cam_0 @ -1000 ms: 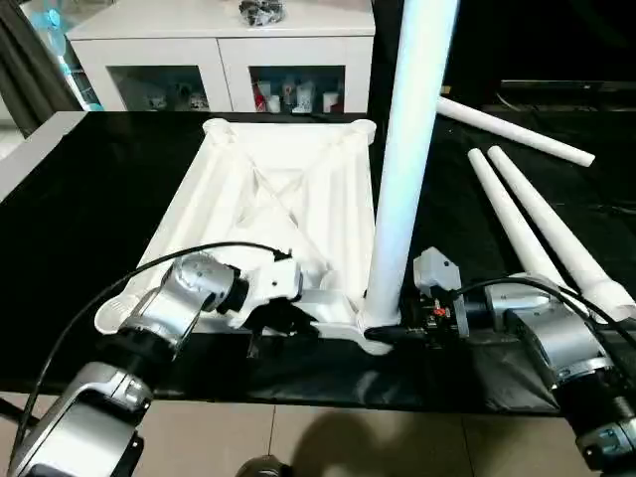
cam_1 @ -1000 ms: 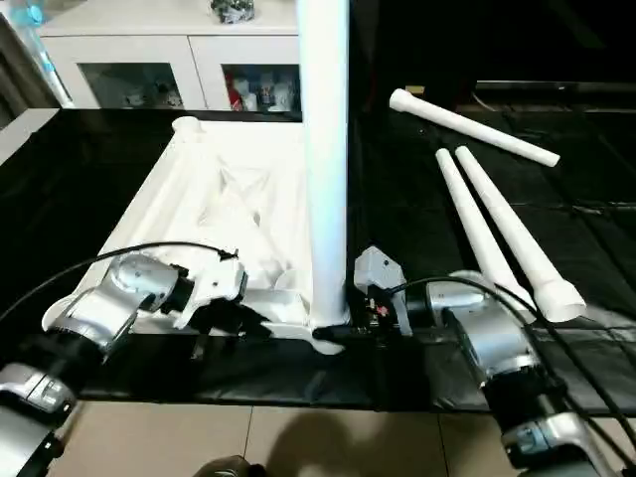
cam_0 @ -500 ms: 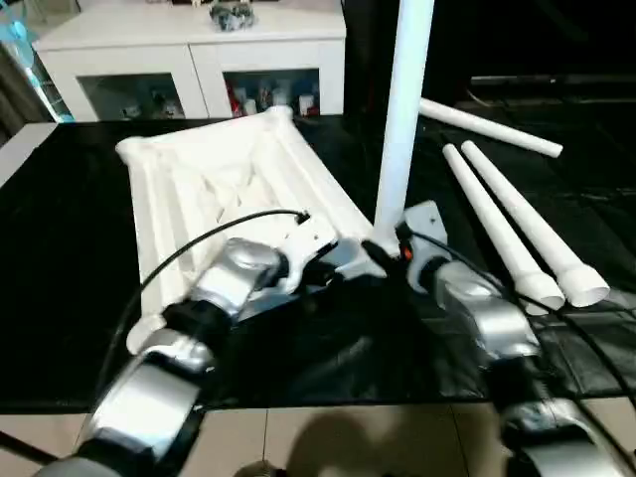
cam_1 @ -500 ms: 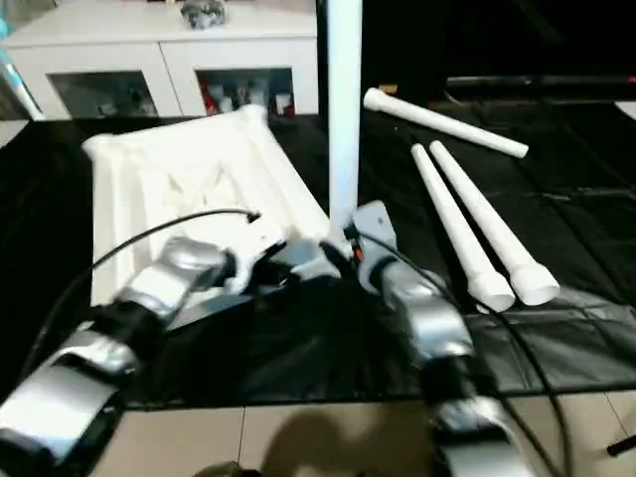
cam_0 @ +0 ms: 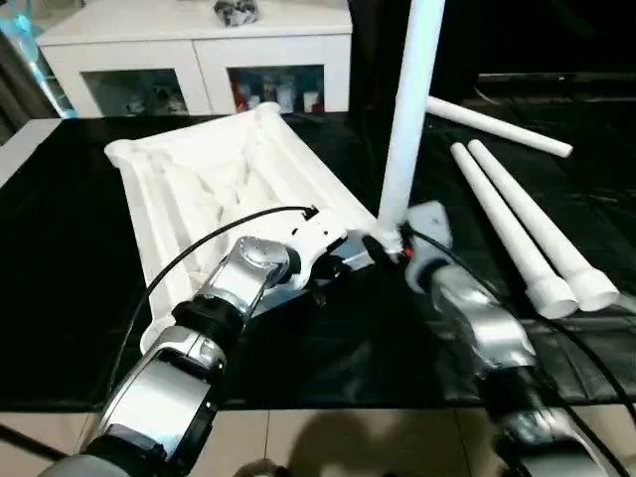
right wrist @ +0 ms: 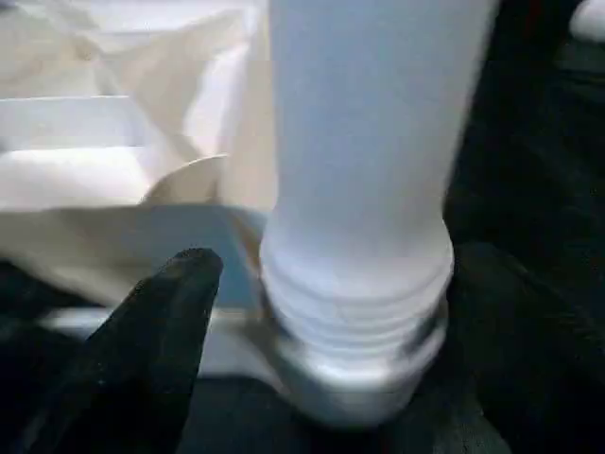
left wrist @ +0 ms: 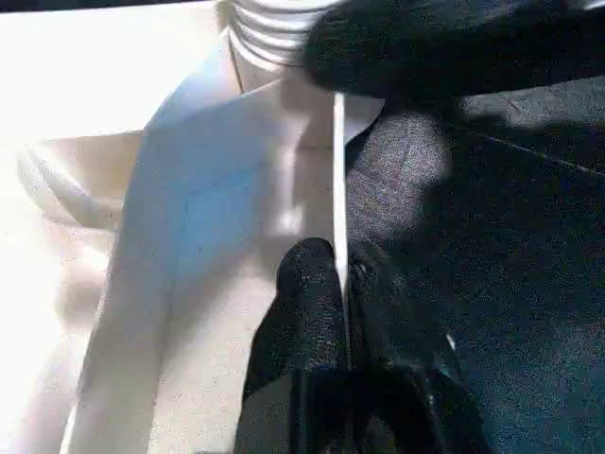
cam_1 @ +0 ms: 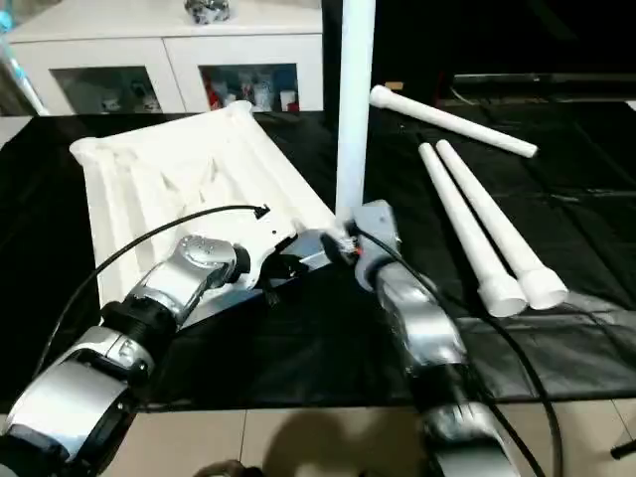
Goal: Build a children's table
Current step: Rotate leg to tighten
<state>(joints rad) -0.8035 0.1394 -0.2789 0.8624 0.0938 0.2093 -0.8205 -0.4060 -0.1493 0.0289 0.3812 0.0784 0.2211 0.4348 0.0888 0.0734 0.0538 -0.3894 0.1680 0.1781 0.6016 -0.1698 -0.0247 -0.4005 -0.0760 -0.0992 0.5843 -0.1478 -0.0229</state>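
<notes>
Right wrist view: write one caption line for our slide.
White tapered plastic leg stands with its threaded end in the white table top's round corner socket, one black finger beside it.

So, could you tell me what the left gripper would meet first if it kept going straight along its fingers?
Probably the threaded base of the upright leg in the corner socket. The left gripper, shut on the table top's thin edge, points along it toward that socket; depth is unclear.

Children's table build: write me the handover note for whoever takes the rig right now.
Left gripper: shut on the table top edge, near the corner socket.
Right gripper: at the base of the upright leg; fingers either side, grip unclear.
That leg stands in the socket, threads still showing, so not fully screwed in.
Three loose legs lie on the black table, on the right.
Left: finish this leg, fit three more.
</notes>
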